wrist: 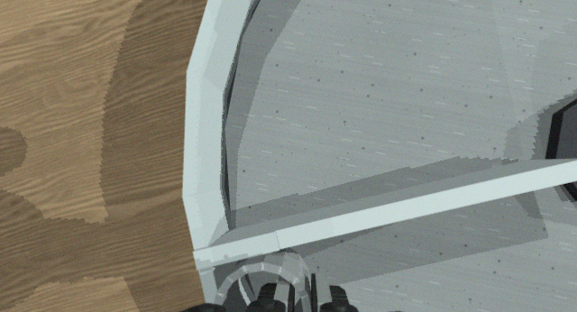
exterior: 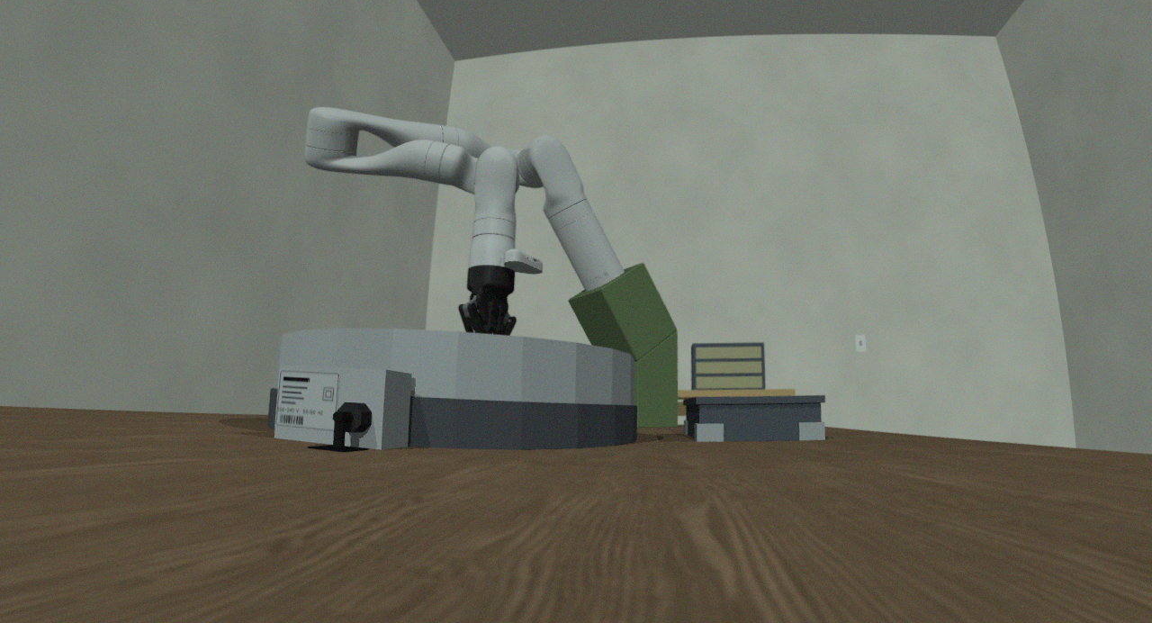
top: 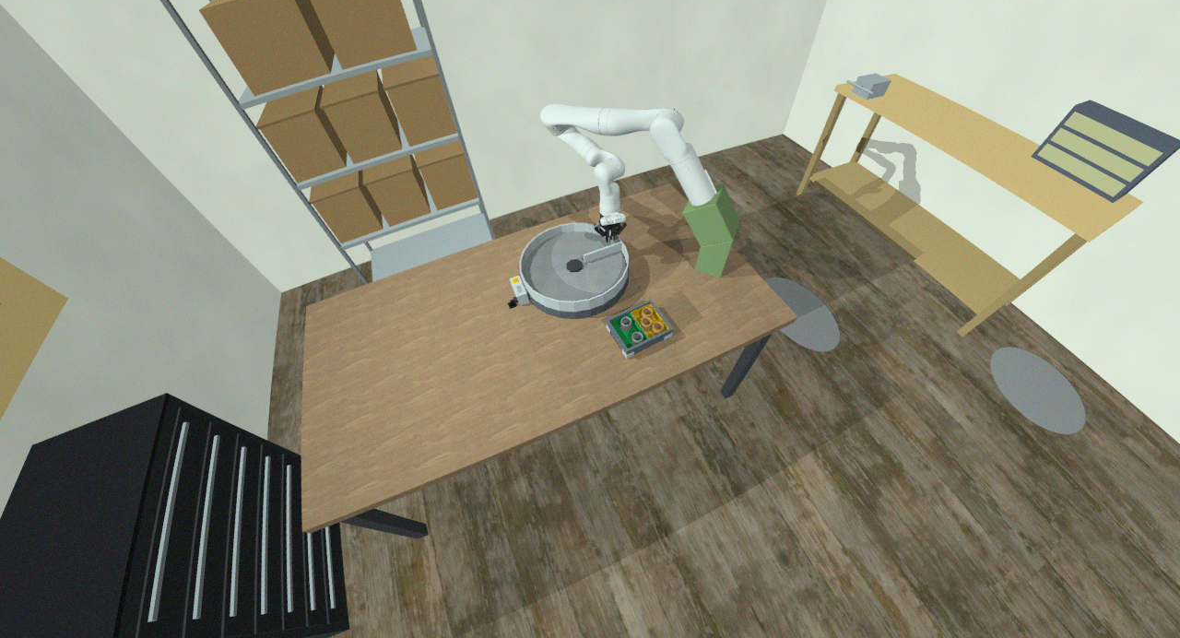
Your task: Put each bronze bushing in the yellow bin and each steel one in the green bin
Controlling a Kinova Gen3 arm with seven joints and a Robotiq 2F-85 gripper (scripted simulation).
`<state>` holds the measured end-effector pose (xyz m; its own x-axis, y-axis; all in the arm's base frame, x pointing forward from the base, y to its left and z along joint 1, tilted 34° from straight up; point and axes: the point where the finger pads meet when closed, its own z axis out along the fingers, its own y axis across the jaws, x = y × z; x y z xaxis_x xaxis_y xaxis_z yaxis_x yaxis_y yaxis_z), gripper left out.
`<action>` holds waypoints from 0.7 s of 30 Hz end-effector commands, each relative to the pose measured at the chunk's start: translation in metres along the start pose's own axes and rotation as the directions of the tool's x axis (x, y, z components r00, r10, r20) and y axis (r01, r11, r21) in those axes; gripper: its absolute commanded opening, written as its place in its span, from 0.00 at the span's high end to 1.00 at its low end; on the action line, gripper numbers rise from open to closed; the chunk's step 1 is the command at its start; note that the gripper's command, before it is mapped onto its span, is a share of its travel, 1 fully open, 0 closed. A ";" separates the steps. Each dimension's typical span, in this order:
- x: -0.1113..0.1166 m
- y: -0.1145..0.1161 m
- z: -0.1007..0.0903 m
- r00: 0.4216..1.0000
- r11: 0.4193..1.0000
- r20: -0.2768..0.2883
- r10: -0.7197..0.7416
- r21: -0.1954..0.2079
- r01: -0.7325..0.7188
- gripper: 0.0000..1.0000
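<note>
The grey turntable [top: 573, 269] stands at the back of the wooden table. My gripper [top: 608, 231] is at its far rim, just above the wall in the low side view [exterior: 487, 322]. In the wrist view the fingers are shut on the wall of a grey steel bushing [wrist: 266, 276], which sits in the corner between the rim and a pale fixed bar [wrist: 406, 208]. The rest of the disc in view holds no other bushing. The green bin [top: 629, 327] holds two steel bushings and the yellow bin [top: 652, 319] holds bronze ones.
The bin tray [exterior: 754, 418] sits just right of the turntable. The arm's green base block [top: 711, 231] stands behind it. A control box [exterior: 337, 407] juts from the turntable's left side. A dark hub [top: 572, 265] marks the disc's centre.
</note>
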<state>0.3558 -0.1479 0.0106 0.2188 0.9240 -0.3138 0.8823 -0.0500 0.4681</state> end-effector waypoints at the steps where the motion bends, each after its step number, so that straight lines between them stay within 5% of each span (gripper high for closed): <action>1: 0.000 0.000 -0.001 1.000 1.000 0.000 -0.001 -0.001 0.001 1.00; 21: 0.000 0.000 -0.007 1.000 1.000 0.000 -0.001 -0.001 0.001 1.00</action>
<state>0.3533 -0.1456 0.0157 0.2186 0.9240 -0.3138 0.8823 -0.0497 0.4681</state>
